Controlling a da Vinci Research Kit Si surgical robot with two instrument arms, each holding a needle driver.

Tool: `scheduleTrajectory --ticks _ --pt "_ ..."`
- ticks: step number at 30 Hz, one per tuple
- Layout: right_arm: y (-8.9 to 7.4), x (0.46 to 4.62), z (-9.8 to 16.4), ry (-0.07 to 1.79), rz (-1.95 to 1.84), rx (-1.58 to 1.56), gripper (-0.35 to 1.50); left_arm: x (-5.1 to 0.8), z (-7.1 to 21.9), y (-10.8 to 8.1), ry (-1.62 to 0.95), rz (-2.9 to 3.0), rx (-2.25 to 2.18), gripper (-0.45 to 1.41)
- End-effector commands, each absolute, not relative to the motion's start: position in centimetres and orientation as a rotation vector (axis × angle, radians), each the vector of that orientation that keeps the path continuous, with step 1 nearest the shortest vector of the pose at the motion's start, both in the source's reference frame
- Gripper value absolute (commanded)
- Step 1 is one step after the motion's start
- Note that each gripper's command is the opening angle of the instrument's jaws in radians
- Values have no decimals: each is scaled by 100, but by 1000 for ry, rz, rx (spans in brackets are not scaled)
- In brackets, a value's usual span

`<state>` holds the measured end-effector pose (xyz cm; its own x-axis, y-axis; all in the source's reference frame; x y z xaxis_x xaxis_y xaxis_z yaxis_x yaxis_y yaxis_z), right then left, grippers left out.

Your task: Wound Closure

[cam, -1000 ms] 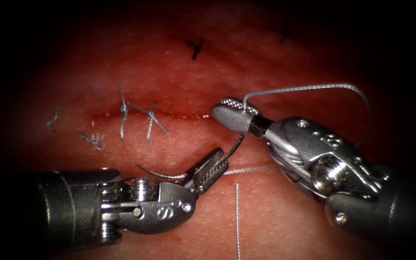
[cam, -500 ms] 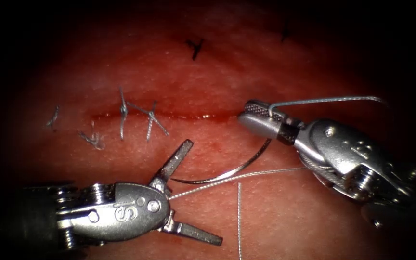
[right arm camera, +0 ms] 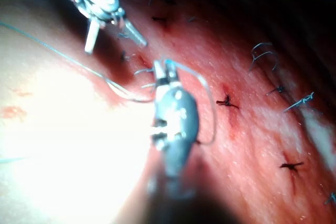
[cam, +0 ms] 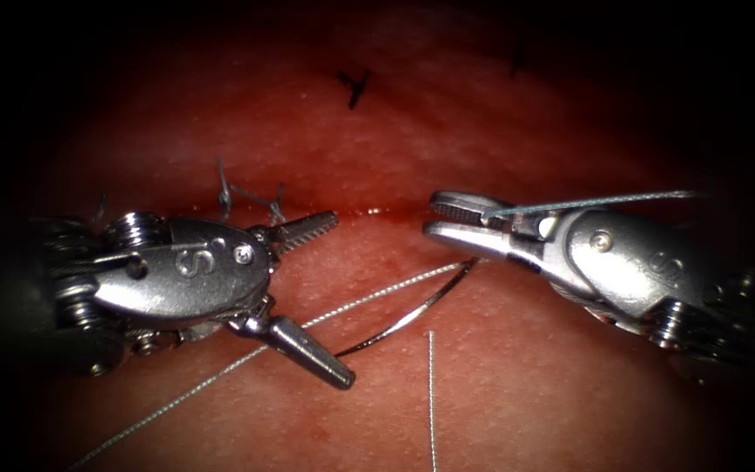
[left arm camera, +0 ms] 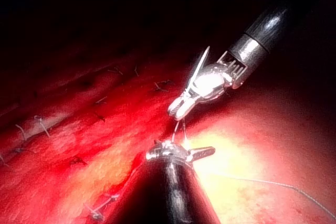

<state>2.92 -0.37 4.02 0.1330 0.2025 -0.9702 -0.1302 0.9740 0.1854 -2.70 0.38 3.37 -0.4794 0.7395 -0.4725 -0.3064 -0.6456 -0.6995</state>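
**Desk:** Well, endoscope first. How far along are you?

**Operator:** Partly closed. Tied stitches (cam: 246, 197) cross the left stretch of the cut (cam: 386, 211); the stretch toward 3 o'clock lies open, red fluid along it. My left tool (cam: 340, 297) stands with its jaws spread wide, holding nothing. My right tool (cam: 432, 215) grips the thread. The needle is clear of the tissue (cam: 526, 376) and curves away toward 7 o'clock below those jaws. The thread (cam: 369, 300) runs slack over the surface toward 8 o'clock.

**Desk:** Left wrist view?

**Operator:** Same story. My left tool (left arm camera: 181, 153) is splayed and empty, and the right tool (left arm camera: 176, 109) hangs just beyond it. Loose thread (left arm camera: 273, 183) trails across the tissue.

**Desk:** Right wrist view?

**Operator:** My right tool (right arm camera: 163, 72) is clamped, with thread (right arm camera: 52, 51) leading off it. The left tool (right arm camera: 115, 44) gapes nearby. Finished stitches (right arm camera: 227, 100) line the tissue beside the shaft. My judgement: the open stretch on the right is yet to be closed, and no new bite is in the tissue.
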Motion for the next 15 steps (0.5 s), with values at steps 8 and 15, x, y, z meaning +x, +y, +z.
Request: scheduleTrajectory --ticks 8,15 --pt "-29 313 394 1508 69 -78 -35 -276 355 56 -1004 2041 -1061 89" --pt "-30 317 381 1544 28 -118 -35 -277 364 53 -1119 2014 -1063 79"
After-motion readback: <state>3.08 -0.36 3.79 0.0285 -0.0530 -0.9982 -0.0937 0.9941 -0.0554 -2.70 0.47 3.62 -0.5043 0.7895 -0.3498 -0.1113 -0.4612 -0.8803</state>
